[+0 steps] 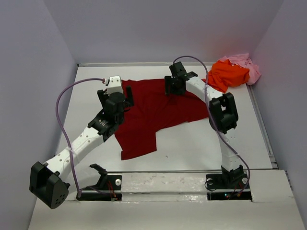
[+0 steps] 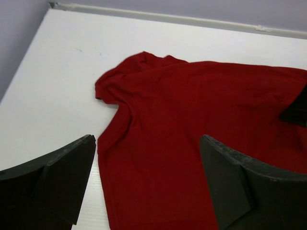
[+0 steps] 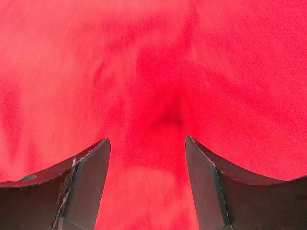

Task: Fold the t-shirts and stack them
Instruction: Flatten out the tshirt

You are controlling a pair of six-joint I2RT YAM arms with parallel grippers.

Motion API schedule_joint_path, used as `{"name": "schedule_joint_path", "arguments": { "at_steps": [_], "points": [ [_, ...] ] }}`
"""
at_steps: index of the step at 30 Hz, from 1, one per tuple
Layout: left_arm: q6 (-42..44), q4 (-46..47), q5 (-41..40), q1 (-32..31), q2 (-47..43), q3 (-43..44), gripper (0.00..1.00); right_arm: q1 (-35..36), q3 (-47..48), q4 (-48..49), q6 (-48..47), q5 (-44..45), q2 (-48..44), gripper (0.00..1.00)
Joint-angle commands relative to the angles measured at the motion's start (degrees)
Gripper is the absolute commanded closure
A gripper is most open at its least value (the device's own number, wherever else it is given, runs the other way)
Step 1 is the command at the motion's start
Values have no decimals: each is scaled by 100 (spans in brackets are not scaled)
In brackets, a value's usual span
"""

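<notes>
A dark red t-shirt (image 1: 153,112) lies spread and partly creased in the middle of the table. My left gripper (image 1: 116,96) hangs open over its left edge. In the left wrist view the shirt (image 2: 192,129) and one bunched sleeve (image 2: 115,81) lie under the open left gripper (image 2: 146,143), with nothing between the fingers. My right gripper (image 1: 175,87) is low over the shirt's far edge. Red cloth (image 3: 153,72) fills the right wrist view, and the right gripper (image 3: 147,143) stands open close above it. An orange t-shirt (image 1: 228,74) and a pink t-shirt (image 1: 245,64) lie crumpled together.
The orange and pink pile fills the far right corner, against grey walls (image 1: 158,28) that enclose the white table (image 1: 192,143). A raised white ledge (image 1: 163,179) with both arm bases runs along the near edge. The right gripper's dark tip (image 2: 297,108) shows in the left wrist view.
</notes>
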Motion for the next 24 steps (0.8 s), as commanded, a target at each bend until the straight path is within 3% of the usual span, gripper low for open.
{"name": "schedule_joint_path", "arguments": {
  "at_steps": [1, 5, 10, 17, 24],
  "points": [
    [-584, -281, 301, -54, 39, 353, 1, -9, -996, 395, -15, -26, -1945, 31],
    [-1533, -1126, 1004, -80, 32, 645, 5, -9, -2614, 870, 248, 448, -3701, 31],
    [-2563, -1294, 1620, -124, -556, -84, 8, -9, -4432, 1126, 564, 1265, -4575, 30],
    [-3372, -1724, 1981, -264, -1155, -1095, 9, -61, -5533, 1179, 1092, 1680, -4655, 30],
    [-3847, -2216, 1806, -694, -1454, -1719, 11, -176, -5755, 1232, 1189, 1900, -4708, 31]
  ]
}}
